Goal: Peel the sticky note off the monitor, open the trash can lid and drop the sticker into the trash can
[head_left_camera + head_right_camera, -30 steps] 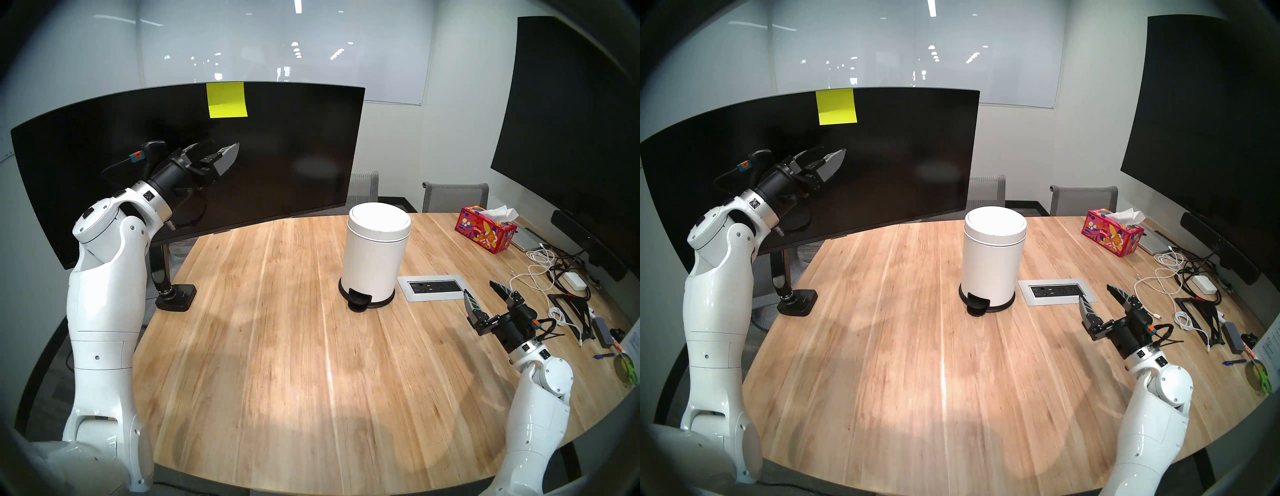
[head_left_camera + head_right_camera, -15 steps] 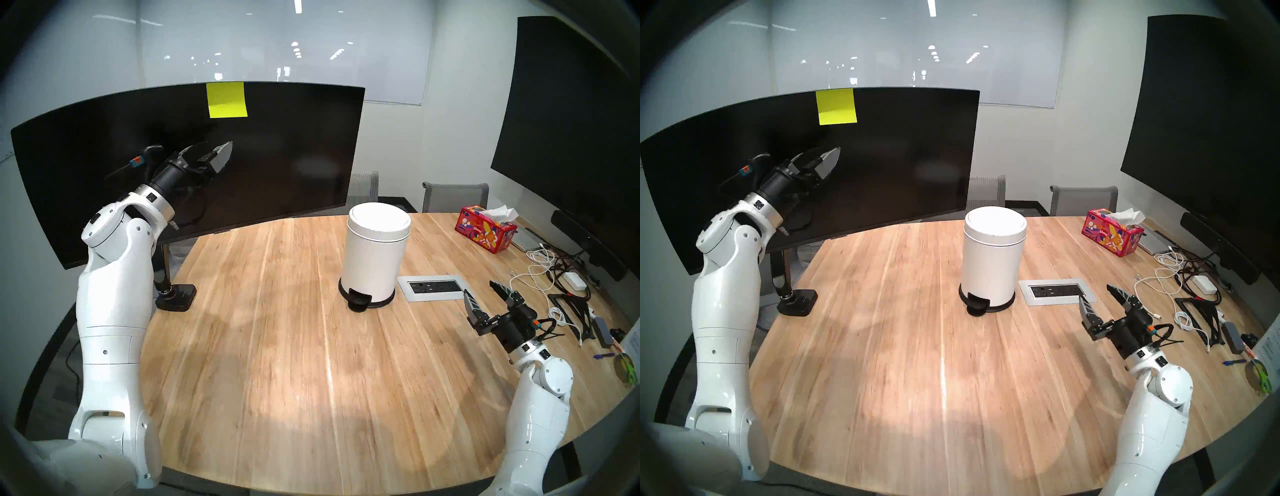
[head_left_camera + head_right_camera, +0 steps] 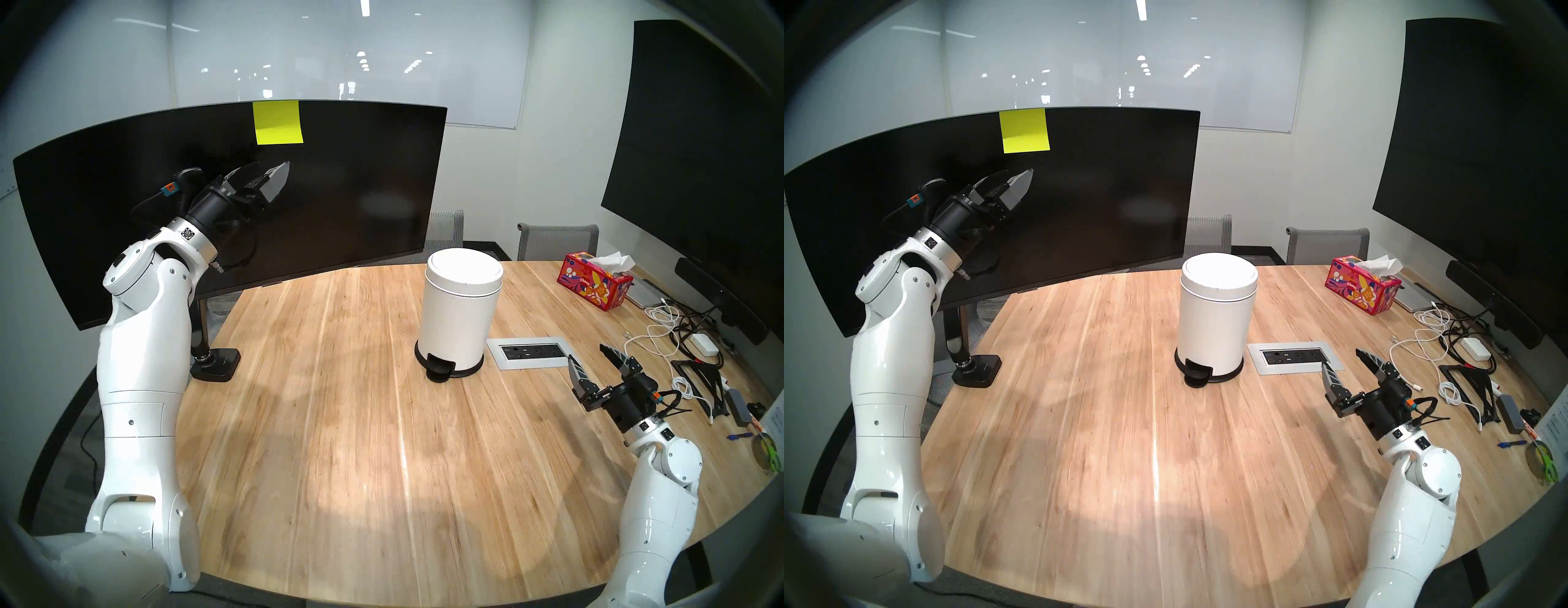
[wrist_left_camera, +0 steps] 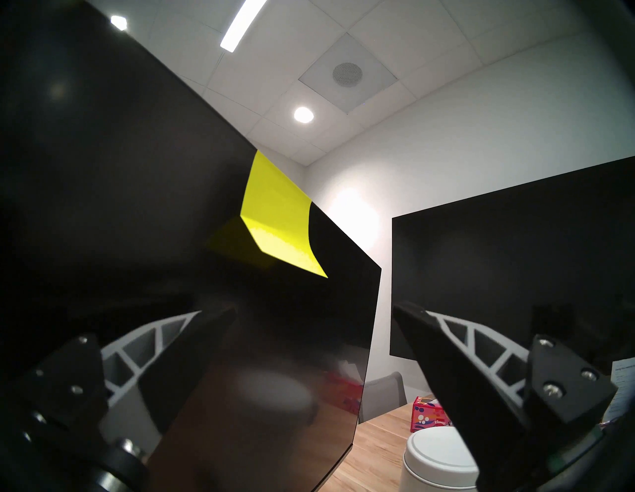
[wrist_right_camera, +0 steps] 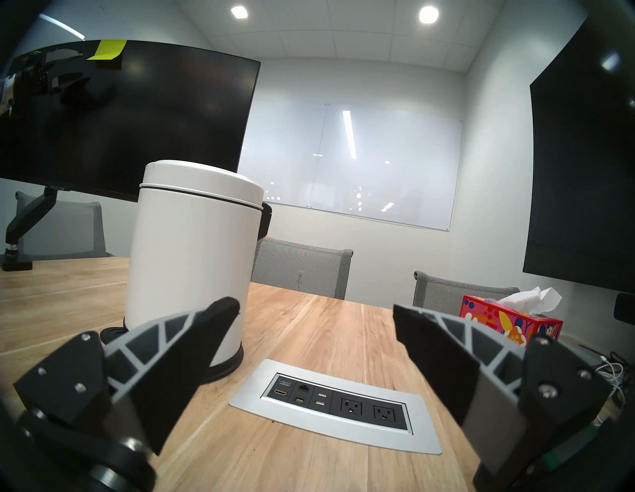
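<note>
The yellow-green sticky note (image 3: 278, 122) hangs at the top edge of the wide curved monitor (image 3: 360, 191), its lower edge curling off the dark screen in the left wrist view (image 4: 278, 220). My left gripper (image 3: 273, 167) is open and empty, just below the note and close to the screen, pointing up at it (image 4: 314, 309). The white trash can (image 3: 458, 322) stands mid-table with its lid (image 3: 464, 271) down and its pedal facing me. My right gripper (image 3: 586, 353) hovers open and empty over the table, right of the can (image 5: 192, 261).
A silver power outlet panel (image 3: 530, 352) is set into the table between the can and my right gripper. A tissue box (image 3: 594, 282), cables and adapters (image 3: 679, 339) crowd the right side. A big flat black screen (image 3: 700, 170) is on the right wall. The monitor's stand base (image 3: 216, 363) sits at the table's left edge.
My left arm has raised its open gripper a little toward the sticky note and its elbow has swung right. The right arm, the note and the can have not moved.
</note>
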`<action>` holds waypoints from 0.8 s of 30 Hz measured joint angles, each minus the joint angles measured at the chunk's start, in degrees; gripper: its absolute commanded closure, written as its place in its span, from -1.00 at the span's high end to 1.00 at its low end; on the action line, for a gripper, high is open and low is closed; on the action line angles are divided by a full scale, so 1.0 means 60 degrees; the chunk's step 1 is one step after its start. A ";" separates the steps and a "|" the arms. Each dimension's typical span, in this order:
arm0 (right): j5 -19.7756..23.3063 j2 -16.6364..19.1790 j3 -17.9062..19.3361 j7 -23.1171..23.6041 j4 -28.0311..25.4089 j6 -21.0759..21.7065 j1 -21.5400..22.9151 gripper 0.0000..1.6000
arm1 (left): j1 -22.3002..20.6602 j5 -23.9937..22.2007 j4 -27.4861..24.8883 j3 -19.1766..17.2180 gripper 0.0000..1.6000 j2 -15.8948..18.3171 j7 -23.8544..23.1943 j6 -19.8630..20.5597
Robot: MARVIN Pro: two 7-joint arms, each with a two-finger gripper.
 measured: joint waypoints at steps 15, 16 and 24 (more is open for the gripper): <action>0.0000 0.0000 0.0000 0.0001 0.0000 0.0000 0.0000 1.00 | -0.0154 -0.0003 0.0021 0.0000 1.00 -0.0024 -0.0060 -0.0034; 0.0000 0.0000 0.0000 0.0001 0.0000 0.0000 0.0000 1.00 | -0.0164 -0.0003 0.0025 0.0000 1.00 -0.0027 -0.0060 -0.0037; 0.0000 0.0000 0.0001 0.0002 0.0000 0.0000 0.0000 1.00 | -0.0270 -0.0004 0.0064 -0.0001 1.00 -0.0054 -0.0017 -0.0045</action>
